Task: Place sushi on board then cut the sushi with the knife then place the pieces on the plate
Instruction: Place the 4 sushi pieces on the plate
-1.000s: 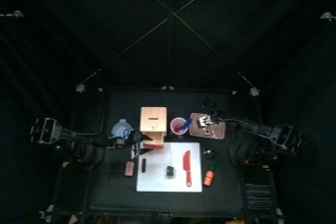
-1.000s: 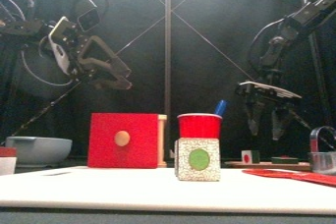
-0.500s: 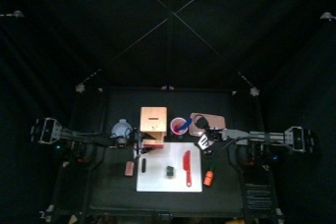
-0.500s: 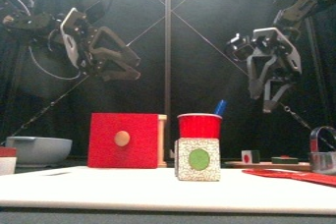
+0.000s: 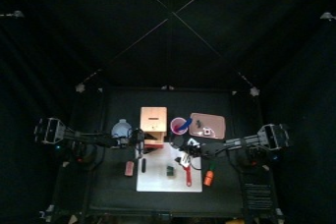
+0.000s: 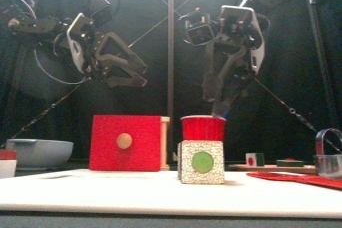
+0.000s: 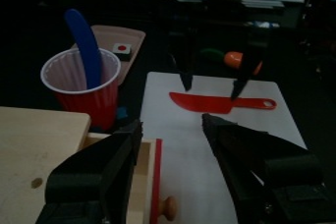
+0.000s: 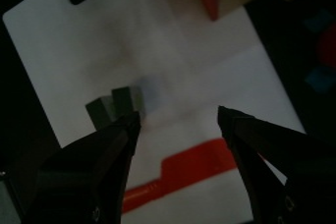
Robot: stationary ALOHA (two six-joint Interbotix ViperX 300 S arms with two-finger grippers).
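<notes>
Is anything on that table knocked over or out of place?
Nothing looks spilled or toppled. Only the red knife is out of the cup: it lies flat on the white board, while the blue knife stands in the red cup.

There is a white cutting board, red cup, red knife and blue knife.
</notes>
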